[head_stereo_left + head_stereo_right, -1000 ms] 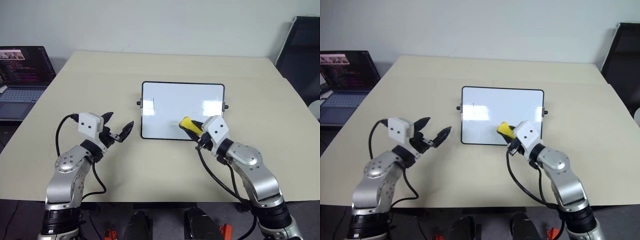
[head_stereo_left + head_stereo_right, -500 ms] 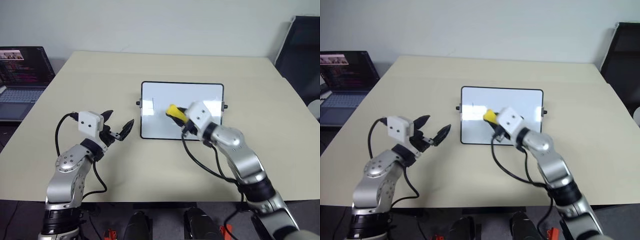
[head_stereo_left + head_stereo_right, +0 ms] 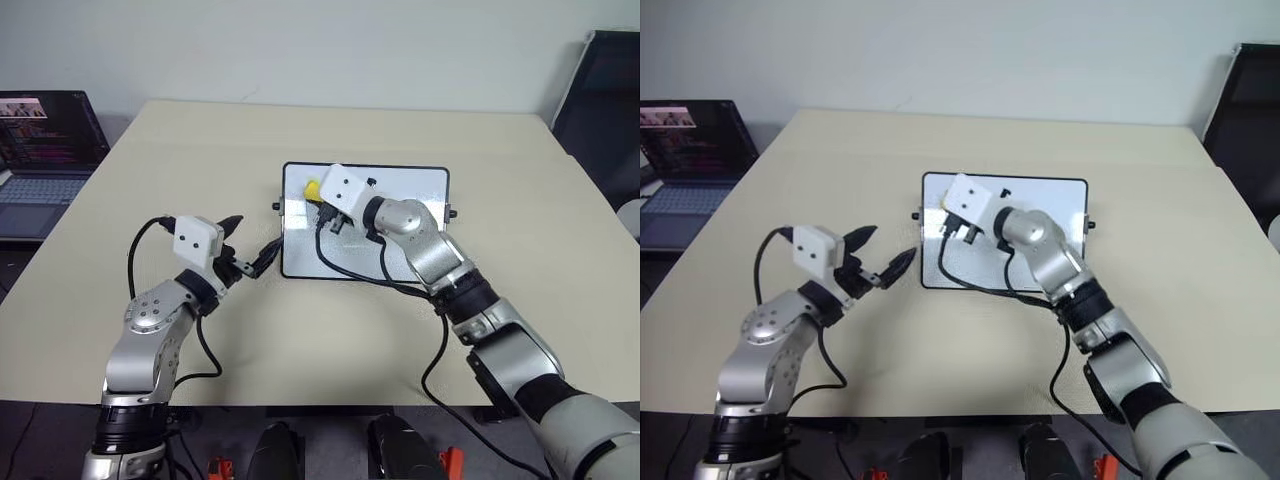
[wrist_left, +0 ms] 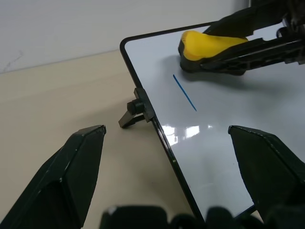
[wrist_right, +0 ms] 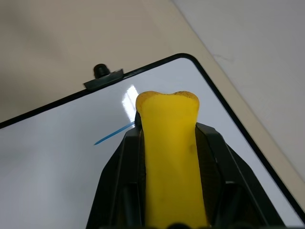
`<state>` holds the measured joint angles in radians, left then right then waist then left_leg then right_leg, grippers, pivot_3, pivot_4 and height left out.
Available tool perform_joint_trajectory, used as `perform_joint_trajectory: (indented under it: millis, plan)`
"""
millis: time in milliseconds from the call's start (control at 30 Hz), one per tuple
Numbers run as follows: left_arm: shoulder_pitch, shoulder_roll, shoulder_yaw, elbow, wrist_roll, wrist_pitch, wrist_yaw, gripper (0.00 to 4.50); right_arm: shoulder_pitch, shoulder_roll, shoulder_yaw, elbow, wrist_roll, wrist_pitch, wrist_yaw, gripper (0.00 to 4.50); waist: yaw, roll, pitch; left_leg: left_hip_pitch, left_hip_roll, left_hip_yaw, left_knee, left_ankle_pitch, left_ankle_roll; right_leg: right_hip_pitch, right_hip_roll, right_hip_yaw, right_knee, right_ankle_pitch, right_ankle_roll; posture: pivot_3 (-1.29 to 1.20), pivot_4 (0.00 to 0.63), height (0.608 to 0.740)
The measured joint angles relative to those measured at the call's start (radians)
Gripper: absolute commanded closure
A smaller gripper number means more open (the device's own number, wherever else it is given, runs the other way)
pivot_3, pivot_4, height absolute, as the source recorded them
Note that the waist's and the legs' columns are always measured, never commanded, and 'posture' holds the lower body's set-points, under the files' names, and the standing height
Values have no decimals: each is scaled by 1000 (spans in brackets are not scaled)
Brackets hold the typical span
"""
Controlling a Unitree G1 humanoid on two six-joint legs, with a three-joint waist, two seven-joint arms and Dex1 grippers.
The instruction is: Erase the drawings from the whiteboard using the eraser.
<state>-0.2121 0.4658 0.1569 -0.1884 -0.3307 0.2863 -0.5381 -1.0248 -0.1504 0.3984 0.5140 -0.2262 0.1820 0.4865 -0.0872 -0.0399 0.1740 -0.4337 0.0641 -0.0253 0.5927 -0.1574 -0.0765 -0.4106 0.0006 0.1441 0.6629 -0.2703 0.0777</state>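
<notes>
Wiping was the step in hand: right gripper [image 3: 318,198] had its fingers clamped on the eraser [image 4: 209,43], at the whiteboard's [image 3: 400,255] far left corner, just beside a blue stroke [image 4: 184,92]. Left gripper [image 3: 249,250], fingers apart, waited near the whiteboard's left edge. Next, the eraser probably needed pressing across that stroke.

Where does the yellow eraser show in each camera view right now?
Left eye: small yellow oblong eraser at the whiteboard's far left corner.
Right eye: mostly hidden behind the right wrist.
Left wrist: eraser beyond the blue stroke.
Right wrist: eraser central, between the fingers.
Shared landmark: thin blue pen stroke.
</notes>
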Motion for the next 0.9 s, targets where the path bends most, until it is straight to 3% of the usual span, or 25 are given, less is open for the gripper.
perform_joint_trajectory:
  millis: [367, 633, 900]
  plan:
    - [1, -1, -2, 16, 1, -24, -6, 0, -58, 8, 54, 90, -26, 24, 239, 3399, 1, 0, 0, 0, 0, -1, 1, 0, 0, 1, 0, 0, 1, 0, 0, 0, 150, 740]
    - [0, -1, -12, 26, 1, -31, -19, 0, -106, 22, 21, 174, -52, -43, 86, 3399, 1, 0, 0, 0, 0, 0, 1, 0, 0, 0, 0, 0, 1, 0, 0, 0, 150, 740]
    - [-10, -1, -14, 29, 1, -31, -20, 0, -65, -15, 66, 95, -68, -27, 256, 3399, 1, 0, 0, 0, 0, -1, 0, 0, 0, 0, 0, -1, 1, 0, 0, 0, 150, 740]
